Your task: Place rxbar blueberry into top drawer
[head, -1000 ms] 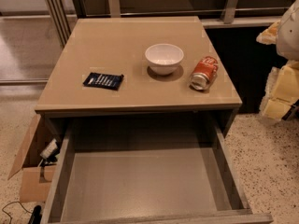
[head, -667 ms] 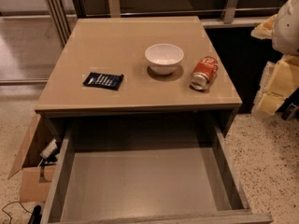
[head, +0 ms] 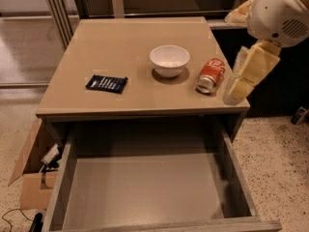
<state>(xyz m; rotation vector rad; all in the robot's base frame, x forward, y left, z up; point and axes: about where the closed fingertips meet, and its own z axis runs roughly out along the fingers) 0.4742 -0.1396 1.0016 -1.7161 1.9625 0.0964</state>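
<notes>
The small flat dark navy-blue snack bar wrapper with white lettering, the rxbar blueberry point(head: 106, 83), lies flat on the left part of the tan table top point(head: 120, 37), well apart from everything else. I judge it light and thin, a little flexible, with a smooth foil skin that can slip. A hold across its short width, at the middle, seems best, because it lies low on the surface.

The wide grey-beige top drawer point(head: 145, 190) stands pulled out on the near side, below the table edge.

The cream-yellow gripper point(head: 237, 92) hangs at the right edge of the table, just beside the orange-red soda can point(head: 211, 75), far from the bar. It holds nothing; it is fully open.

Count: one bar, one white round bowl point(head: 169, 59), one can, one open drawer.
</notes>
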